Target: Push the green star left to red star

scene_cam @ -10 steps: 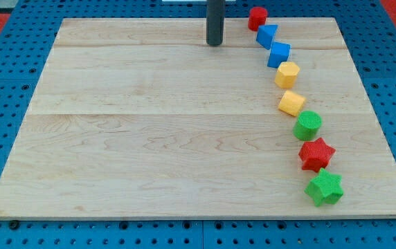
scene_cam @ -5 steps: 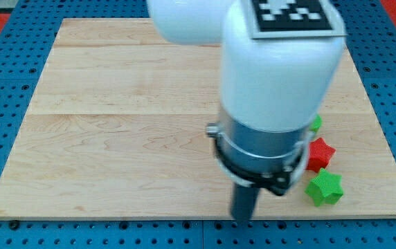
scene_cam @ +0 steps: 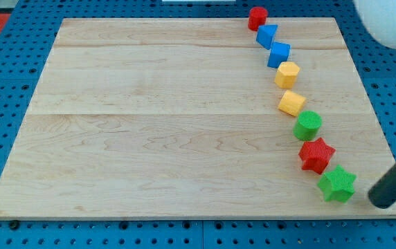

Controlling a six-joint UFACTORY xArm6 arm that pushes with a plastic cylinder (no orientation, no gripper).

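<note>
The green star (scene_cam: 337, 185) lies near the board's bottom right corner, just below and right of the red star (scene_cam: 316, 155), touching or nearly touching it. My tip (scene_cam: 379, 201) is the lower end of the dark rod at the view's right edge. It sits to the right of the green star and slightly lower, a short gap away.
A curved line of blocks runs up from the red star: a green cylinder (scene_cam: 307, 125), two yellow blocks (scene_cam: 291, 103) (scene_cam: 287, 73), two blue blocks (scene_cam: 279, 54) (scene_cam: 266, 34) and a red cylinder (scene_cam: 257, 17). The wooden board (scene_cam: 149, 124) edge is close below and right.
The arm swung from the board's top, over the middle, to the right edge. The green star has shifted a little to the right.
</note>
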